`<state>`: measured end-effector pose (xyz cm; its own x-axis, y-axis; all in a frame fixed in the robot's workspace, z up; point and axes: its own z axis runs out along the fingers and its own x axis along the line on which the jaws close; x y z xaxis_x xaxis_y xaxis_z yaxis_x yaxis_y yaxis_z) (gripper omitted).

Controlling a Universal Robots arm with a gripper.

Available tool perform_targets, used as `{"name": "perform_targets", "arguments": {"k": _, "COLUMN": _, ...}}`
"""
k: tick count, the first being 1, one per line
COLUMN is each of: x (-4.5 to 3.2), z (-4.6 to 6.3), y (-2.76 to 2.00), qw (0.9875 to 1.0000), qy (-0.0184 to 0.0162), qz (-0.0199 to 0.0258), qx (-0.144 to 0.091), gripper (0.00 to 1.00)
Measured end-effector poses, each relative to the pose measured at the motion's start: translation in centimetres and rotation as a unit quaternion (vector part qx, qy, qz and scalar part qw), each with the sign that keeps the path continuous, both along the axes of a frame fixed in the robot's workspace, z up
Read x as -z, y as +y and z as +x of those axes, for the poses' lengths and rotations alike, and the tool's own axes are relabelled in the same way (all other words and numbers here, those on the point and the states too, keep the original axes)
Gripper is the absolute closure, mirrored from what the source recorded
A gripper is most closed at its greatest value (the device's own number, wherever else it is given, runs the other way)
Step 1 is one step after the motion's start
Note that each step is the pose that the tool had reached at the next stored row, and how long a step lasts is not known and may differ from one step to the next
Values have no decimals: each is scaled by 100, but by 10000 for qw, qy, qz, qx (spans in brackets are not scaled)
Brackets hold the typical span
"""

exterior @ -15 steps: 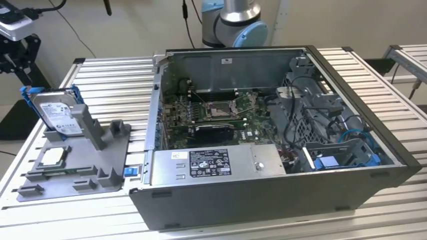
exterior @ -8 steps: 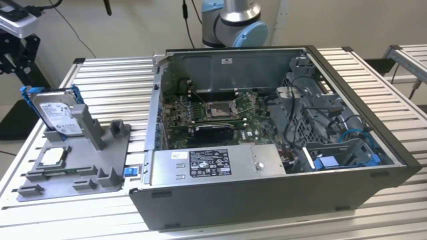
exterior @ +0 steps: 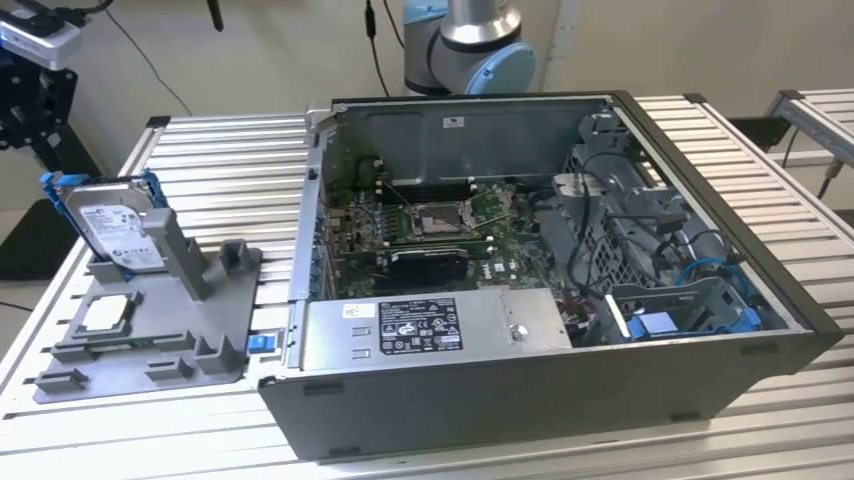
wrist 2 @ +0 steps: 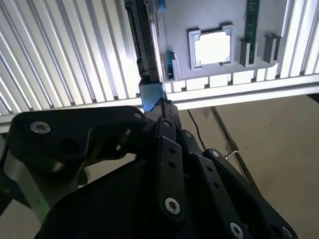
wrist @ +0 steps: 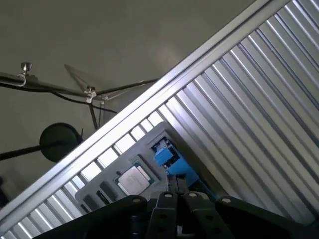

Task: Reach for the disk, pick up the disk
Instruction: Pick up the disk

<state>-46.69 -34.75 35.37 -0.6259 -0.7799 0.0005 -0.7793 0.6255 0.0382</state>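
The disk (exterior: pixel 118 228) stands on edge in a grey holder (exterior: pixel 200 320) at the exterior view's left, silver-grey with a white label and a blue bracket. My black gripper (exterior: pixel 27 120) hangs beyond the table's edge, apart from the disk and a little higher. In the second wrist view the gripper (wrist 2: pixel 162 105) points at the disk (wrist 2: pixel 144 50), which is seen edge-on with its blue bracket nearest the tips. In the first wrist view the gripper (wrist: pixel 174 191) sits just short of the disk's blue bracket (wrist: pixel 172 162). The fingers are shut with nothing between them.
A small square processor chip (exterior: pixel 107 313) lies in the holder in front of the disk. An open computer case (exterior: pixel 534 300) with a grey power-supply box (exterior: pixel 414 325) takes up the middle of the ribbed metal table (exterior: pixel 240 150). Floor lies beyond the table edge under the gripper.
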Motion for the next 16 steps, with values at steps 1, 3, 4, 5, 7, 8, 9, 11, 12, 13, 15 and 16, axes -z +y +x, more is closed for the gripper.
{"name": "perform_targets", "arguments": {"k": 1, "x": 0, "z": 0, "y": 0, "qw": 10000, "qy": 0, "qz": 0, "qx": -93, "gripper": 100}}
{"name": "perform_targets", "arguments": {"k": 3, "x": 0, "z": 0, "y": 0, "qw": 9996, "qy": -2, "qz": 0, "qx": -273, "gripper": 100}}
{"name": "perform_targets", "arguments": {"k": 4, "x": 0, "z": 0, "y": 0, "qw": 9993, "qy": -5, "qz": 0, "qx": -365, "gripper": 100}}
{"name": "perform_targets", "arguments": {"k": 5, "x": 0, "z": 0, "y": 0, "qw": 9990, "qy": -14, "qz": -1, "qx": -457, "gripper": 100}}
{"name": "perform_targets", "arguments": {"k": 7, "x": 0, "z": 0, "y": 0, "qw": 9979, "qy": -47, "qz": -2, "qx": -640, "gripper": 100}}
{"name": "perform_targets", "arguments": {"k": 8, "x": 1, "z": 0, "y": 0, "qw": 9973, "qy": -68, "qz": -3, "qx": -732, "gripper": 100}}
{"name": "perform_targets", "arguments": {"k": 9, "x": 1, "z": 0, "y": 0, "qw": 9965, "qy": -89, "qz": -4, "qx": -825, "gripper": 100}}
{"name": "perform_targets", "arguments": {"k": 11, "x": 2, "z": 0, "y": 0, "qw": 9948, "qy": -132, "qz": -6, "qx": -1007, "gripper": 100}}
{"name": "perform_targets", "arguments": {"k": 12, "x": 2, "z": 0, "y": 0, "qw": 9939, "qy": -150, "qz": -6, "qx": -1090, "gripper": 100}}
{"name": "perform_targets", "arguments": {"k": 13, "x": 2, "z": 1, "y": 0, "qw": 9929, "qy": -160, "qz": -6, "qx": -1179, "gripper": 100}}
{"name": "perform_targets", "arguments": {"k": 15, "x": 3, "z": 1, "y": 0, "qw": 9909, "qy": -166, "qz": -4, "qx": -1336, "gripper": 100}}
{"name": "perform_targets", "arguments": {"k": 16, "x": 3, "z": 0, "y": 0, "qw": 9897, "qy": -168, "qz": -3, "qx": -1422, "gripper": 100}}
